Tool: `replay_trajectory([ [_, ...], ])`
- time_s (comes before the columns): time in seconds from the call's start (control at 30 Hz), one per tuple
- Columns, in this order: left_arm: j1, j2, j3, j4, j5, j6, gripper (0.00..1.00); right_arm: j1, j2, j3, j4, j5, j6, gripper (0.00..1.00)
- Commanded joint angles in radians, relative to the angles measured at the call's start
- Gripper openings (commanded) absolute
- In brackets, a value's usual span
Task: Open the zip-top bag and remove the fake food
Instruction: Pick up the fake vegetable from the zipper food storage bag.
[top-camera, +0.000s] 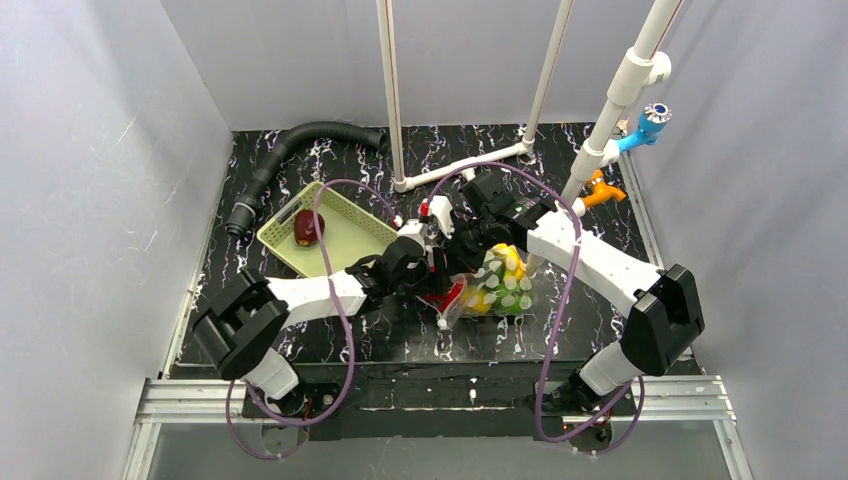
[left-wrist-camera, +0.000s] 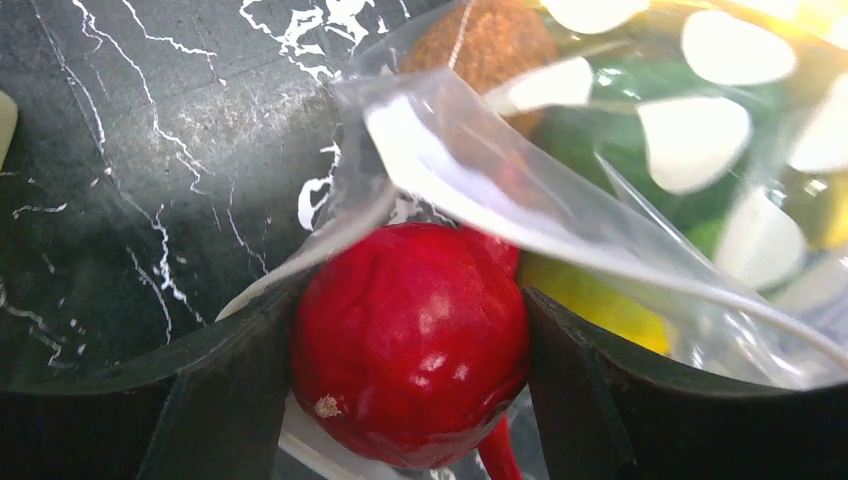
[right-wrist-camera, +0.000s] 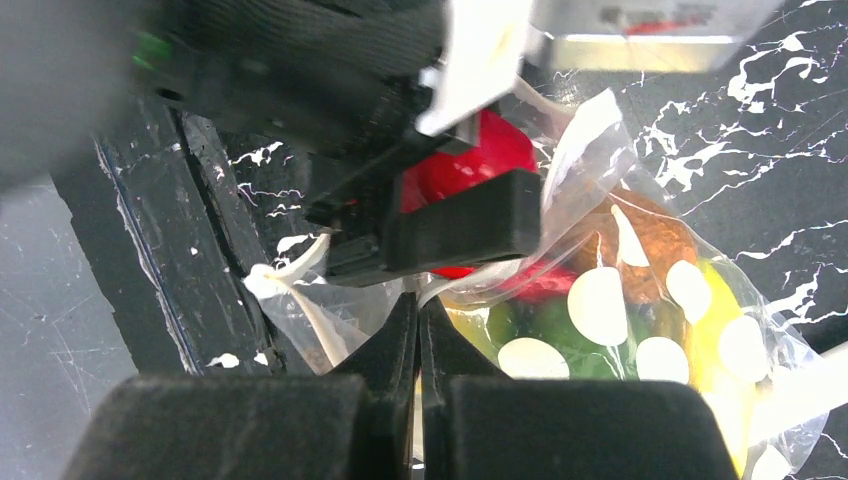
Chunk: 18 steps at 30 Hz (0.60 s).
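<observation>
Red and glossy, the bright red fruit (left-wrist-camera: 410, 345) sits squarely between the fingers of the left gripper (left-wrist-camera: 408, 300). Both fingers stand against its flanks, which reads as a grasp. It lies right at the open mouth of the zip-top bag (right-wrist-camera: 600, 310), half under a loose flap of clear film, low on the black marbled table (left-wrist-camera: 150, 150). Just beside it, the right gripper (right-wrist-camera: 418, 320) is clenched tight, and as far as its wrist view shows it pinches the film of the bag's lip.

The coming move turns on the mouth. The bag's long axis runs away from the left gripper, toward the right arm's side, so I judge the fruit must come straight back out along that line while the right gripper keeps the bag from following.

Deeper inside, behind the off-white dots, lie an orange-brown piece (left-wrist-camera: 485, 45), something green (left-wrist-camera: 600, 110) and a yellow one (left-wrist-camera: 590, 300). The plastic is crinkled and shiny, likely to cling and drag.

Farther back on the left side stands the pale green basket (top-camera: 355, 240), holding a dark red fruit (top-camera: 307, 228). The left arm is the nearer one to it.
</observation>
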Motion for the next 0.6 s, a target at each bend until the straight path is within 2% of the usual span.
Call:
replay_trajectory([
  [0.0, -0.004, -0.150, -0.024, -0.064, 0.032, 0.025, 0.12, 0.005, -0.032, -0.008, 0.031, -0.006, -0.012, 0.01],
  [0.23, -0.005, -0.296, -0.094, -0.105, 0.096, -0.007, 0.05, 0.001, -0.073, -0.045, 0.033, -0.063, -0.040, 0.01],
  [0.57, -0.005, -0.429, -0.154, -0.142, 0.169, -0.024, 0.04, 0.001, -0.087, -0.058, 0.029, -0.104, -0.053, 0.01],
])
